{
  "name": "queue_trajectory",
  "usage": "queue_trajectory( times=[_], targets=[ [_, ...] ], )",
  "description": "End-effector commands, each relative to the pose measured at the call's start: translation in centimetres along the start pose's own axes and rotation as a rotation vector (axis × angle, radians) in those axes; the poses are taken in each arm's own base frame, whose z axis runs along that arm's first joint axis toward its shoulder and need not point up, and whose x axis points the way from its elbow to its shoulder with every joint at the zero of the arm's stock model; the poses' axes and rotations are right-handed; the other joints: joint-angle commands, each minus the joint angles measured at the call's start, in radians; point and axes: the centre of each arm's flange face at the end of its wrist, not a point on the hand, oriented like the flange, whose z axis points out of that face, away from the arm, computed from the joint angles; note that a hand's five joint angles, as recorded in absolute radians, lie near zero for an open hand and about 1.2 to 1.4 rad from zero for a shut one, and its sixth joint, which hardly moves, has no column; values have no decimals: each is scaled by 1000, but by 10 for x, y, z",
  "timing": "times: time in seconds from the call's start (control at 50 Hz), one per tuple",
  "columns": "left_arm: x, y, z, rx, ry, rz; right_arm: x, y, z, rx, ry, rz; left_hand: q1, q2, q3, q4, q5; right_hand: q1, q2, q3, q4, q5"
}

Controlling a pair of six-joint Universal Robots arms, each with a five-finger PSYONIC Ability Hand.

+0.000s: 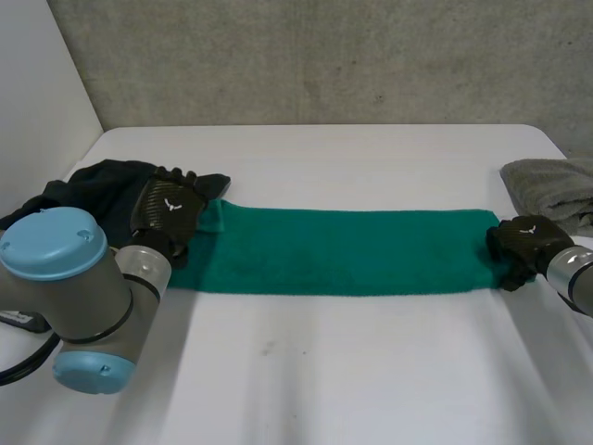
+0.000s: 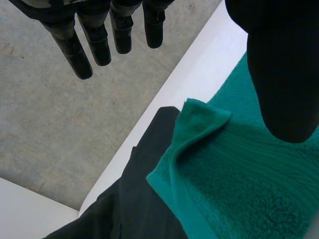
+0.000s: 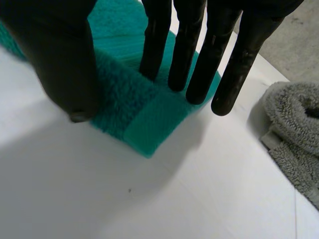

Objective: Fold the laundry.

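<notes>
Two black hands frame this fold. Your left hand [image 2: 279, 74] hovers with fingers straight and spread, holding nothing, its thumb above the curled corner of a long green terry towel [image 2: 239, 189]. That corner overlaps a crumpled dark garment [image 2: 129, 209]. Your right hand [image 3: 60, 55] rests straight fingertips on the towel's opposite end, thumb apart, with nothing clamped. The towel lies as a strip across the white surface [image 3: 124, 209]. Pinch both layers at each corner before carrying one end over. A rumpled grey towel [image 3: 294, 129] lies nearby. No writing is readable.
</notes>
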Motion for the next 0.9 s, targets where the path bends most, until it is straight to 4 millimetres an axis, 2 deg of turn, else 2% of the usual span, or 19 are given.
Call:
queue_trajectory(
  times=[0.02, 0.08, 0.16, 0.18, 0.32, 0.38, 0.52, 0.6, 0.64, 0.66, 0.74, 0.9],
  targets=[
    [1, 0, -4, -2, 6, 2, 15, 8, 5, -14, 82, 11, -13, -29, -39, -31, -48, 667, 538, 542, 562, 591],
    [-3, -6, -5, 12, -6, 0, 26, 9, 1, -4, 137, -5, -13, -29, -39, -31, -48, 667, 538, 542, 562, 591],
    [-10, -13, -9, 32, -21, 0, 50, -11, -20, 48, 223, -54, -13, -29, -39, -31, -48, 667, 538, 542, 562, 591],
    [-11, -15, -10, 36, -26, 0, 63, -13, -28, 49, 260, -73, -13, -29, -39, -31, -48, 667, 538, 542, 562, 591],
    [-18, -22, -17, 44, -36, -3, 113, 9, -42, -51, 394, -202, -13, -29, -39, -31, -48, 667, 538, 542, 562, 591],
    [-18, -21, -20, 34, -28, -3, 120, 11, -44, -74, 411, -268, -13, -29, -39, -31, -48, 667, 538, 542, 562, 591],
    [-8, -24, -21, 66, 32, -25, 118, -2, -48, -47, 421, -303, -13, -29, -39, -31, -48, 667, 538, 542, 562, 591],
    [-1, -33, -18, 126, 97, -115, 109, -12, -54, -12, 414, -262, -13, -29, -39, -31, -48, 667, 538, 542, 562, 591],
    [8, -35, -15, 138, 135, -170, 98, -16, -53, 3, 388, -252, -13, -29, -39, -31, -48, 667, 538, 542, 562, 591],
    [20, -36, -12, 144, 178, -224, 96, -15, -53, 2, 380, -249, -13, -29, -39, -31, -48, 667, 538, 542, 562, 591],
    [46, -38, 5, 146, 239, -328, 87, -10, -53, -12, 357, -241, -13, -29, -39, -31, -48, 667, 538, 542, 562, 591],
    [76, -26, 42, 148, 267, -340, 81, -5, -56, -22, 338, -232, -13, -28, -38, -30, -48, 667, 538, 542, 562, 591]
  ],
)
